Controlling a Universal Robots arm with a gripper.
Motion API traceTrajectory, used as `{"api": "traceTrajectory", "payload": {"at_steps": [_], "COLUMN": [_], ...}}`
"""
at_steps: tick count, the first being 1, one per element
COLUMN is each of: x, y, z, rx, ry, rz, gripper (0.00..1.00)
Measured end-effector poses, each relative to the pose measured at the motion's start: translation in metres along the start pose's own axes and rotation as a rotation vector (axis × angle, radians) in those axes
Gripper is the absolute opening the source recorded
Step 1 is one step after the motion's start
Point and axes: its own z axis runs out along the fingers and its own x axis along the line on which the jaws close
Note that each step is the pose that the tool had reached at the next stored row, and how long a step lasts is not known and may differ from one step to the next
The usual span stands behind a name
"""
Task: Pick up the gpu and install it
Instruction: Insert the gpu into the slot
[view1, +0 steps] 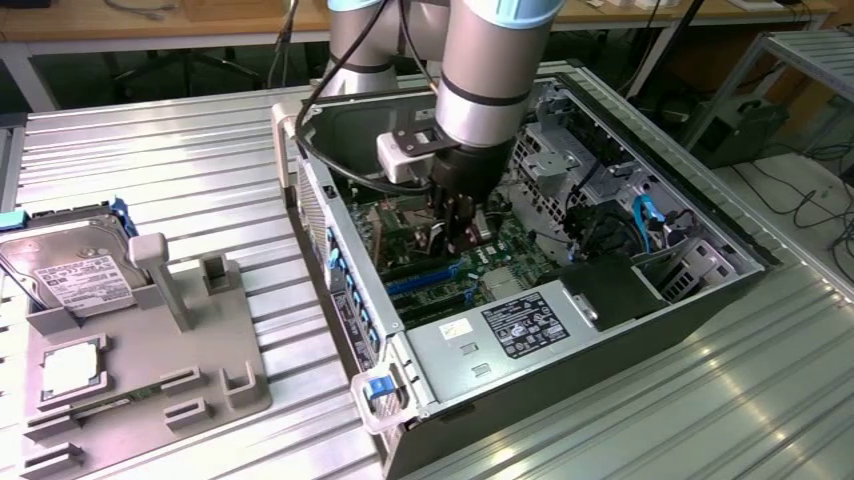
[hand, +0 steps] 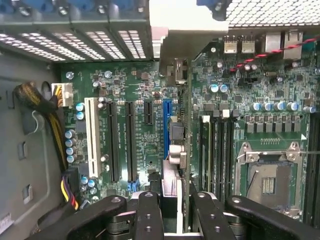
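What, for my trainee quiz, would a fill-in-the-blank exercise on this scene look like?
The gripper holds the graphics card inside the open computer ____. The slot nearest the card is coloured ____. The hard drive sits outside, on a ____ stand. Missing: case; blue; grey.

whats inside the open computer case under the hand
The green motherboard with black expansion slots, one blue slot and the empty processor socket. The hand holds the gpu edge-on over the board; whatever lies directly beneath the card is covered.
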Motion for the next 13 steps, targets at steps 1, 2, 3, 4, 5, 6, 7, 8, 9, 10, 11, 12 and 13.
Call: {"api": "traceTrajectory", "payload": {"at_steps": [1,2,3,4,5,6,7,8,9,10,11,12,13], "x": [0.001,0.003,0.003,0.003,0.003,0.003,0.003,0.003,0.004,0.006,0.006,0.006,0.006], "y": [0.0000,-0.0001,0.0005,0.0009,0.0012,0.0014,0.0021,0.0026,0.0026,0.0026,0.0043,0.0061,0.0068], "z": [0.0003,0.0008,0.0013,0.0020,0.0037,0.0056,0.0082,0.0097,0.0112,0.0121,0.0136,0.0153,0.0178], "rx": [0.0000,0.0001,0.0001,0.0001,0.0001,0.0001,0.0001,0.0001,0.0000,0.0001,0.0000,0.0000,0.0000], "ry": [0.0000,-0.0001,-0.0002,-0.0002,-0.0001,-0.0002,-0.0005,-0.0012,-0.0016,-0.0023,-0.0032,-0.0031,-0.0031], "rz": [0.000,0.000,0.000,0.000,0.000,0.000,0.000,0.000,0.000,0.000,0.000,0.000,0.000], "gripper": [0.28,0.28,0.28,0.28,0.28,0.28,0.28,0.28,0.28,0.28,0.28,0.28,0.28]}}
